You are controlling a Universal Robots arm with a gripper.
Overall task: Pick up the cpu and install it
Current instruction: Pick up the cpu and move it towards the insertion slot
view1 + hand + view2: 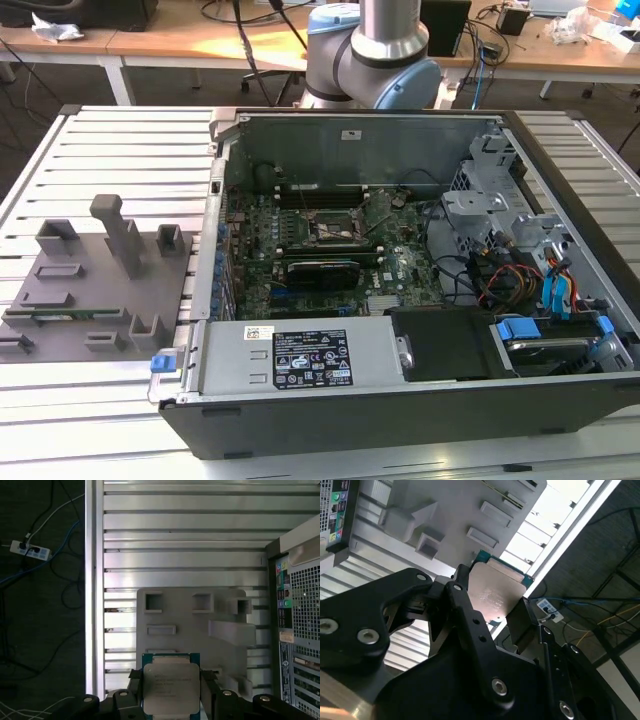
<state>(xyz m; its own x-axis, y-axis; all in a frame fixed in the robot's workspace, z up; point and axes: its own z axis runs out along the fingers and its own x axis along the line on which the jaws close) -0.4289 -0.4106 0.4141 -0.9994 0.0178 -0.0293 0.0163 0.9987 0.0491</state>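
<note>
A: Ext. view, what is shown re progress?

B: The computer case [400, 420] is laid open on the slatted table [130, 130], w/ the motherboard [260, 240] exposed. The socket [335, 228] is seen as a dark square in its frame. No pale top is made out in it, so install is judged not done. A grey fixture tray [60, 300] is set just beside the case, on the exterior view's left.

A: 2nd wrist view?

B: The cpu [495, 587] is pinched by the gripper [494, 592], w/ the black fingers [465, 612] pressed on two opposite edges. Its pale lid is turned toward the camera. The tray is seen well beyond the fingertips and apart from the cpu, so pick-up is judged done.

A: 1st wrist view?

B: The same grip is shown: the cpu is clamped between the fingers, w/ a thin green edge seen past the lid. The tray is found straight beyond the gripper, and the case off to one side of it, rear panel facing. The gripper is thus judged to be over the tray, not over the socket.

A: Tally?

B: Pick is counted as done. Transfer to the socket and seating are counted as left.
</note>
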